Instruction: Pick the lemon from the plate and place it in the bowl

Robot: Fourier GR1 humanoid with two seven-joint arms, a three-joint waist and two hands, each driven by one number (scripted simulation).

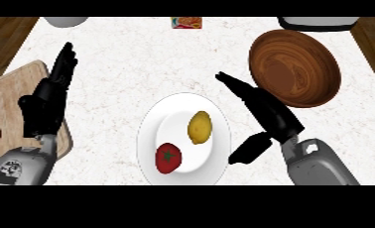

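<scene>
Risk: my right hand [265, 113] hung just right of the plate [150, 138], between the plate and the bowl [296, 68]; a careless sweep toward the lemon, I judged, could have knocked the plate's rim and shifted everything on it.
Neighbour: tomato [168, 157] sat on the plate just below and left of the lemon [200, 127]; fingers closing too wide might have caught it or rolled the lemon away.
Bowl: it stood above and right of the plate, close behind my right hand, so a lift and swing could have clipped its near edge.
Right hand: it was open, fingers straight, thumb spread toward the plate, holding nothing and touching nothing I could see.
Left hand [51, 93]: it rested open, well left of the plate, over a cutting board [15, 93].
Lemon: it lay on the plate, unheld.
</scene>
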